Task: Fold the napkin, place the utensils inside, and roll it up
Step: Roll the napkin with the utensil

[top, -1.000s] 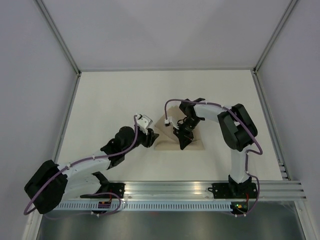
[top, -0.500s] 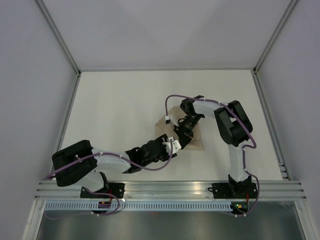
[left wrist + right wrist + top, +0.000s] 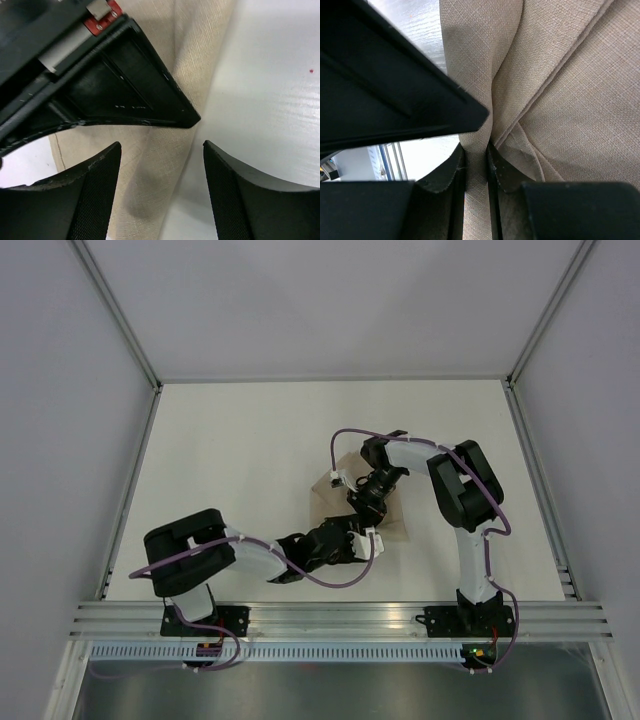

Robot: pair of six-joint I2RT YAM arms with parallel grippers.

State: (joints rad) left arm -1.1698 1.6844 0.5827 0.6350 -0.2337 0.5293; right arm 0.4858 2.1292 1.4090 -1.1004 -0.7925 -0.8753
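The beige napkin (image 3: 323,504) lies folded and bunched at the table's middle, mostly under both grippers. My right gripper (image 3: 362,504) is shut on a raised fold of the napkin (image 3: 580,100); the cloth is pinched between its fingers (image 3: 497,170). My left gripper (image 3: 366,541) is open at the napkin's near edge, just below the right gripper. Its fingers (image 3: 95,190) straddle a rolled edge of the napkin (image 3: 200,50) without closing on it. The right gripper's black body fills the top of the left wrist view. The fork is hidden.
The white table (image 3: 230,440) is walled by grey panels on the left, right and back. The aluminium rail (image 3: 340,618) with both arm bases runs along the near edge. A small red speck (image 3: 311,71) sits on the table.
My left arm has swung from the napkin's left side round to its near edge, beside the right gripper. The right gripper has turned slightly and still pinches the napkin.
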